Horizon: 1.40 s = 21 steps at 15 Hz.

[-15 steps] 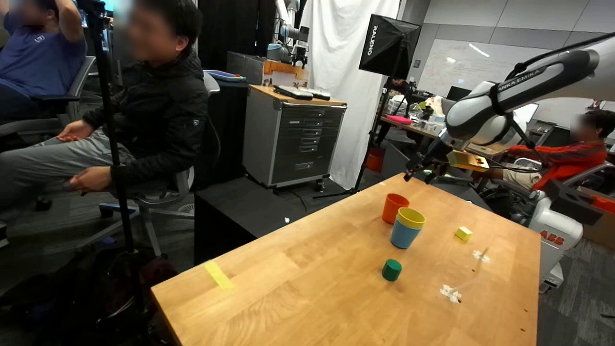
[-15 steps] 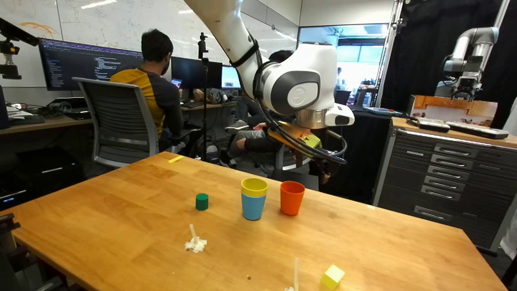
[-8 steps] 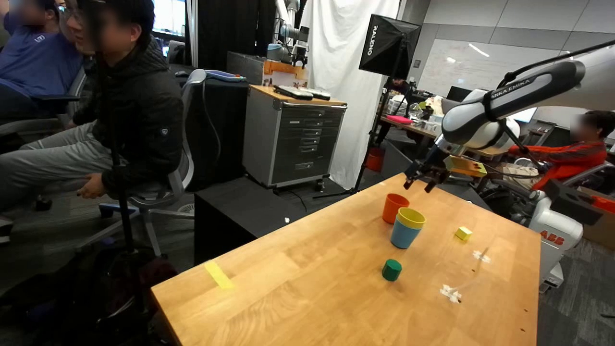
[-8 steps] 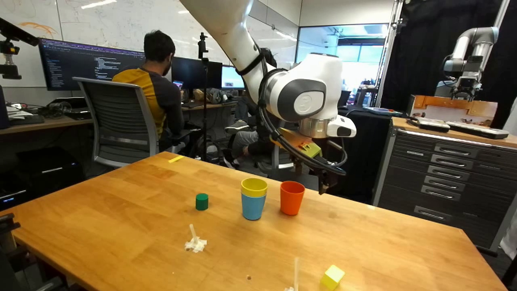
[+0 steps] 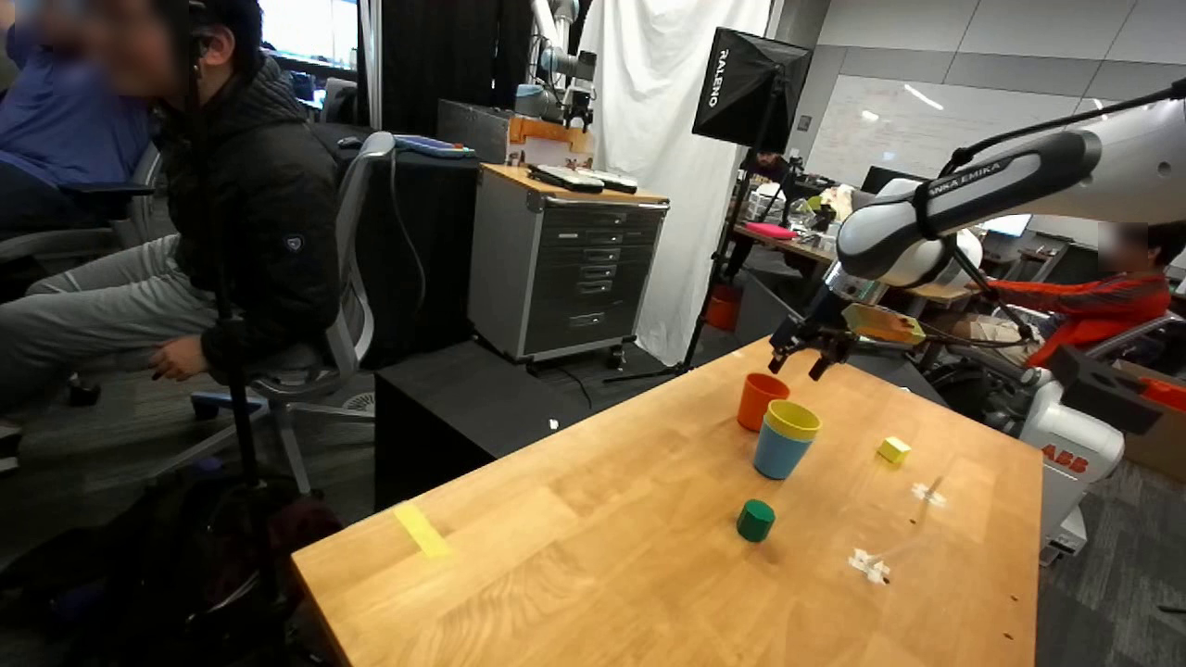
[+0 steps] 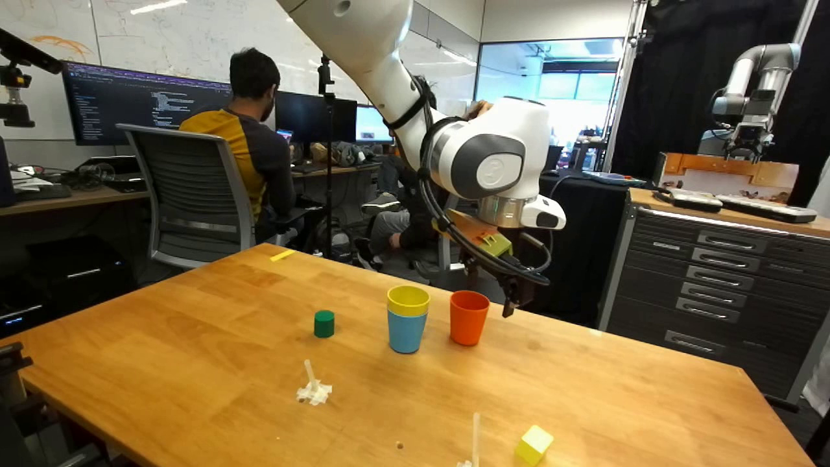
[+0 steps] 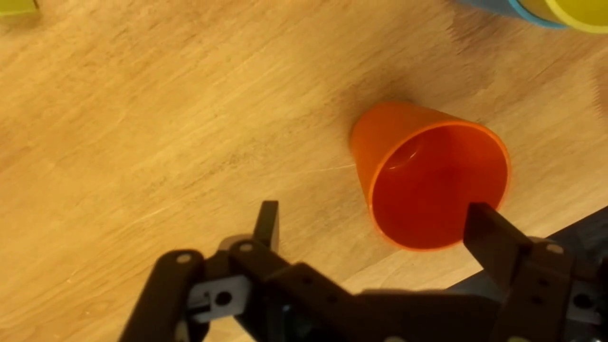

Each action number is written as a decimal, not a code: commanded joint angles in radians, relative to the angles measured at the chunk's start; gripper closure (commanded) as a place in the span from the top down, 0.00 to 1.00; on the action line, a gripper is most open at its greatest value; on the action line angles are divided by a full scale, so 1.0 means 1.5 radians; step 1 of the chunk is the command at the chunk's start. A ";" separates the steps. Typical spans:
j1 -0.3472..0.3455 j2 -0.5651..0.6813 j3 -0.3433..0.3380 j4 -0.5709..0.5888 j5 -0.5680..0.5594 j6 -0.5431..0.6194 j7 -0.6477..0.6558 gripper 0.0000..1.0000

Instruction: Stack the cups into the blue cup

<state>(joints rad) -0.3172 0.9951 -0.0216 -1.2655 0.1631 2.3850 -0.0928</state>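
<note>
The orange cup (image 5: pixel 762 404) stands upright on the table in both exterior views (image 6: pixel 468 319). The yellow cup (image 5: pixel 793 420) sits inside the blue cup (image 5: pixel 780 456), with its upper part showing, beside the orange cup. They also show in an exterior view as the yellow cup (image 6: pixel 408 301) above the blue cup (image 6: pixel 406 333). In the wrist view the orange cup (image 7: pixel 437 175) faces its mouth to the camera; the yellow cup (image 7: pixel 586 12) and blue cup (image 7: pixel 496 5) are cut off at the top right. My gripper (image 7: pixel 374 205) is open and empty, above and beside the orange cup.
A dark green block (image 5: pixel 756 521) stands near the stacked cups. A yellow block (image 6: pixel 535 445) and taped-down clear sticks (image 6: pixel 310 383) are on the wooden table (image 6: pixel 227 337). The table edge runs close behind the orange cup. A drawer cabinet (image 5: pixel 574 269) stands beyond.
My gripper has come down and moved closer to the orange cup. The cups and blocks have not moved. The seated person in black has turned and shifted.
</note>
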 commanded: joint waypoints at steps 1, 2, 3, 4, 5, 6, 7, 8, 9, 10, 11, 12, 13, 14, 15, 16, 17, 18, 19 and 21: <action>0.007 0.047 -0.010 0.078 -0.008 -0.039 0.014 1.00; 0.006 0.054 -0.010 0.088 -0.008 -0.044 0.015 1.00; 0.005 0.061 -0.010 0.096 -0.008 -0.049 0.016 1.00; 0.005 0.068 -0.011 0.106 -0.008 -0.055 0.016 1.00; 0.004 0.074 -0.011 0.113 -0.008 -0.058 0.017 1.00; 0.004 0.080 -0.011 0.122 -0.008 -0.063 0.018 1.00; 0.004 0.085 -0.012 0.129 -0.009 -0.066 0.018 1.00; 0.005 0.091 -0.013 0.137 -0.010 -0.071 0.019 1.00; 0.006 0.097 -0.014 0.146 -0.012 -0.075 0.021 0.93; 0.006 0.102 -0.014 0.154 -0.012 -0.078 0.021 0.77; 0.006 0.107 -0.015 0.161 -0.013 -0.082 0.023 0.69; 0.007 0.113 -0.015 0.170 -0.014 -0.087 0.024 0.68; 0.007 0.118 -0.015 0.178 -0.014 -0.092 0.026 0.62; 0.008 0.123 -0.015 0.185 -0.015 -0.094 0.027 0.54; 0.009 0.128 -0.016 0.193 -0.017 -0.098 0.029 0.45; 0.010 0.133 -0.016 0.201 -0.018 -0.101 0.031 0.37; 0.010 0.139 -0.016 0.209 -0.020 -0.104 0.033 0.29; 0.010 0.143 -0.015 0.216 -0.020 -0.109 0.036 0.22; 0.011 0.148 -0.014 0.224 -0.022 -0.112 0.038 0.13; 0.013 0.157 -0.014 0.238 -0.023 -0.117 0.042 0.04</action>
<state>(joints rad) -0.3131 1.1829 -0.0264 -1.0038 0.1421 2.2557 -0.0635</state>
